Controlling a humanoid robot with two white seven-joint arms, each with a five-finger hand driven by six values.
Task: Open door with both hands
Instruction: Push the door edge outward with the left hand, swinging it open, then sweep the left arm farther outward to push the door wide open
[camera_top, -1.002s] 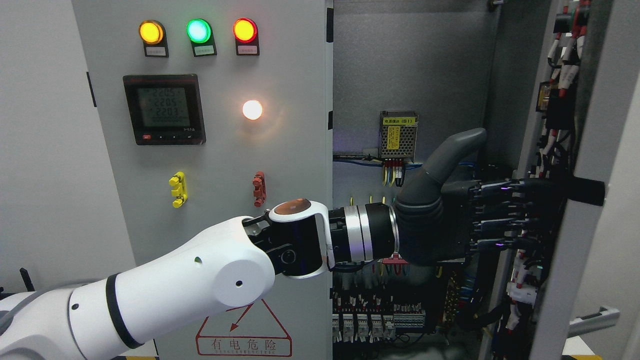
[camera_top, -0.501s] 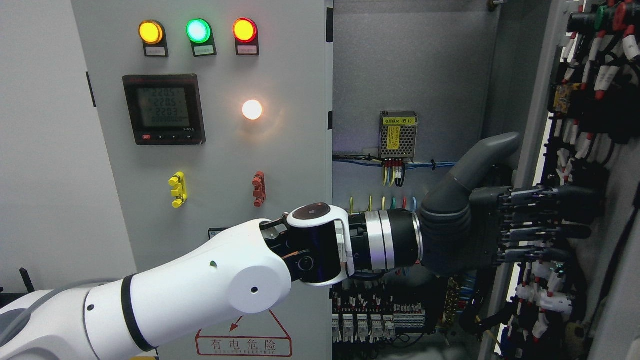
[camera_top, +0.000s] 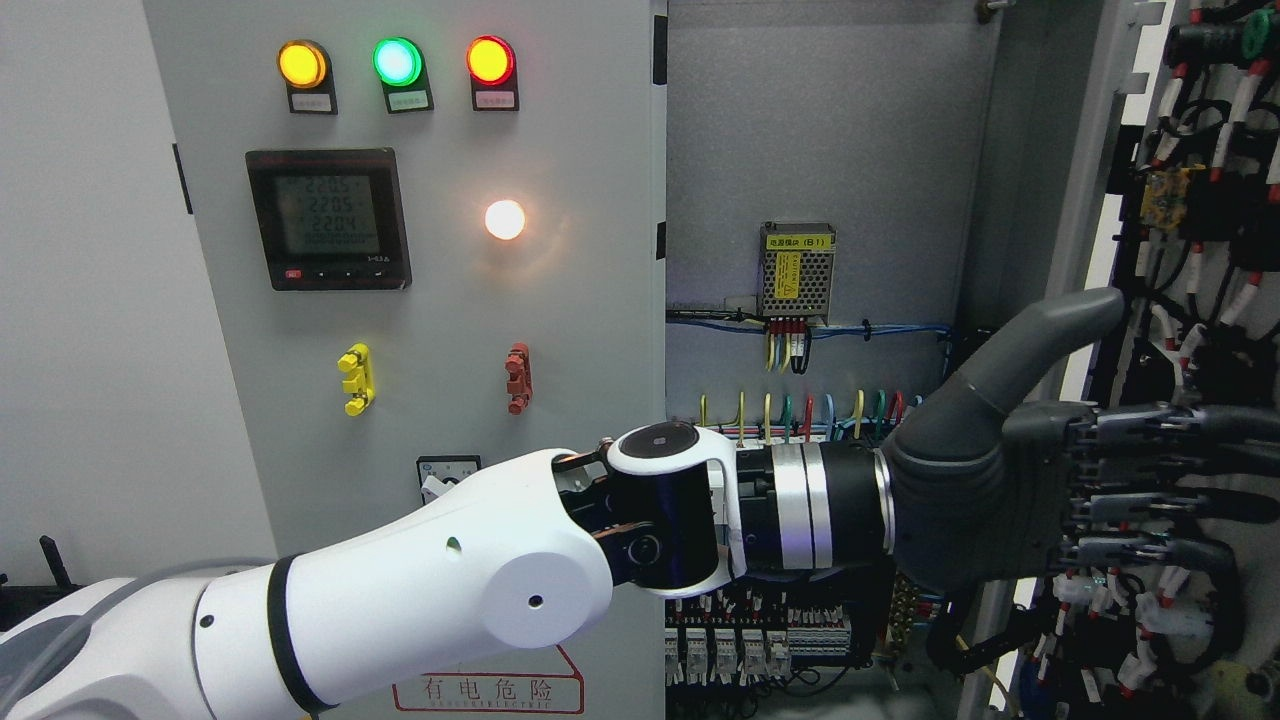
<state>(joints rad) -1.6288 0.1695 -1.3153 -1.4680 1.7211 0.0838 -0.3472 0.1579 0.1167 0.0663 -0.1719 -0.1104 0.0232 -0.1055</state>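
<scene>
Glossy white arm shell with black band, black-and-silver ringed wrist, dark grey left hand (camera_top: 1010, 490) with black jointed fingers (camera_top: 1150, 505).

We see three lit lamps across the top of the closed left panel (camera_top: 420, 300): an amber lamp (camera_top: 301, 63), a green lamp (camera_top: 396, 61) and a red lamp (camera_top: 490, 60). Below them sit a digital meter (camera_top: 328, 219) and a glowing white lamp (camera_top: 504, 219). Lower down we find a yellow clip (camera_top: 354, 379) and a red clip (camera_top: 518, 378). A warning sticker (camera_top: 487, 686) marks the bottom edge.
</scene>
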